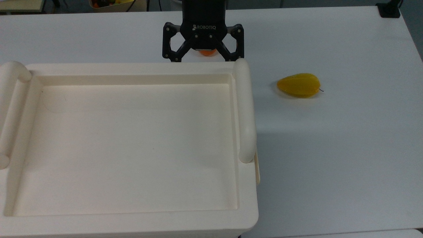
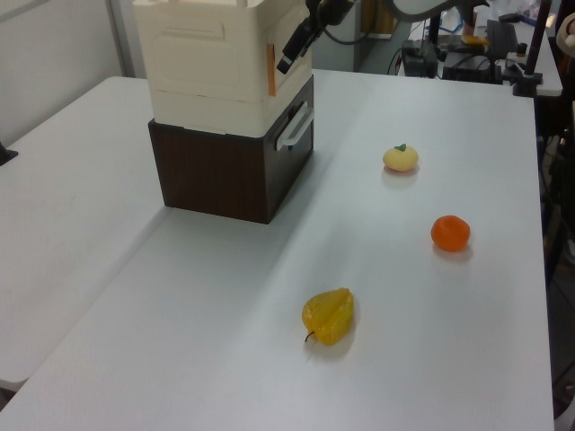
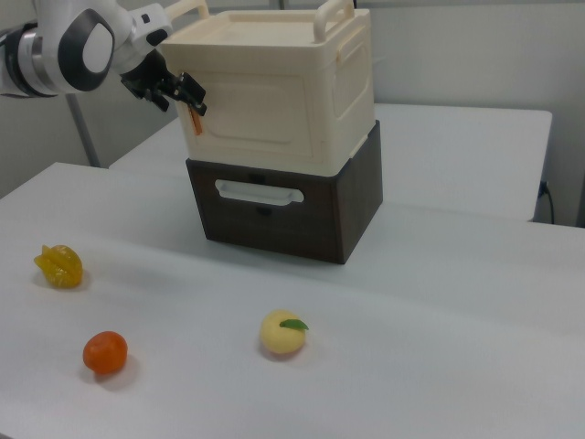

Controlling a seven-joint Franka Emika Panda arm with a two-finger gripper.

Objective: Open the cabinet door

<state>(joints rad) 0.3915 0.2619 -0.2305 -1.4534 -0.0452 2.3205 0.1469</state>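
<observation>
Gripper (image 3: 187,94) sits at the cabinet (image 3: 274,87) front's orange-tabbed corner — jaws spread, gripping nothing. Cabinet door (image 3: 251,112) shut, flush in that front face; likely lining up on its free edge to swing it.

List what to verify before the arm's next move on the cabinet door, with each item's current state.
1. Cabinet door shut and flush with the cabinet, so it is yet to be opened: ok.
2. Gripper open, fingers spread: ok.
3. Gripper at the door edge that bears the orange tab: ok; it hangs right beside it in the right view.
4. Fingers touching the tab or the door rim: cannot tell.
5. Fruit out of the door's likely swing: ok; the peach, orange and yellow fruit lie low on the table, apart from the cabinet.
6. Cabinet sitting squarely on the dark base: ok.
</observation>
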